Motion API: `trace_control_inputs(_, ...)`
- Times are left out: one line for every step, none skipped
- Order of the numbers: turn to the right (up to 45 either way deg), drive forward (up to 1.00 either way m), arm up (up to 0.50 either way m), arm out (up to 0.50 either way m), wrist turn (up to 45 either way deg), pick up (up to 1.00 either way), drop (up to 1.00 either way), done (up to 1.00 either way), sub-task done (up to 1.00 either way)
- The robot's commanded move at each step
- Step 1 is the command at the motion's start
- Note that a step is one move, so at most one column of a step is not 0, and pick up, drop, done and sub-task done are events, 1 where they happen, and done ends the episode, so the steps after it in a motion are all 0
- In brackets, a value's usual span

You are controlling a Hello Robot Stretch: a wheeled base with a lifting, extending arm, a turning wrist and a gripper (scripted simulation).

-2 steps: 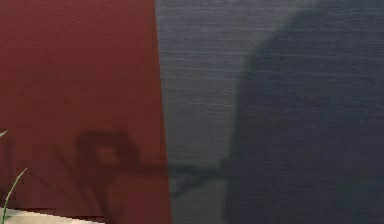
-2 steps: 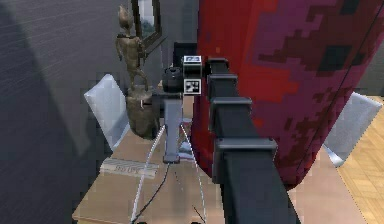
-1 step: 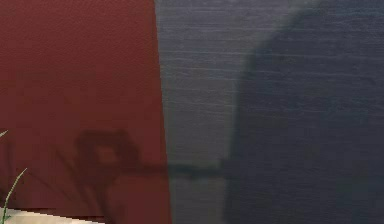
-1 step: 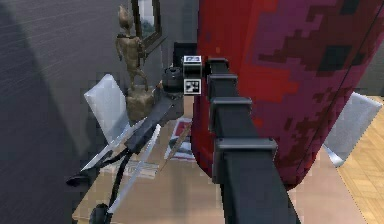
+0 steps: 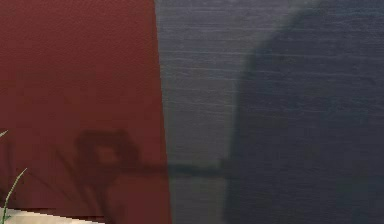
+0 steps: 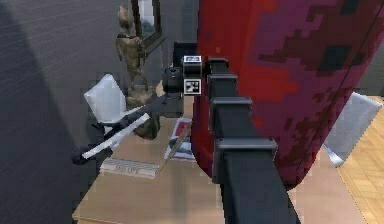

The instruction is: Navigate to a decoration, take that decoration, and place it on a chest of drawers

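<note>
A brownish statue of a standing figure (image 6: 128,48) stands at the far side of a wooden table (image 6: 120,195). My arm rises as a dark bar from the arm side view's bottom edge to its two white marker squares. Left of them is the gripper (image 6: 90,143), whose thin fingers (image 6: 120,128) reach down and left over the tabletop, below the statue. A white boxy object (image 6: 103,98) lies right behind the fingers, so I cannot tell whether the gripper holds anything.
A very large red, dark-patterned rounded object (image 6: 285,80) stands against the arm's right side. On the table lie a magazine (image 6: 180,135) and a flat pale item (image 6: 130,168). A white chair (image 6: 352,120) stands at the right. The forward view faces a red wall (image 5: 75,80) and a blue-grey wall (image 5: 270,80).
</note>
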Motion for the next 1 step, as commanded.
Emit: trace_control_inputs(0.0,0.0,0.0,0.0,45.0,0.0,0.0,0.0,0.0)
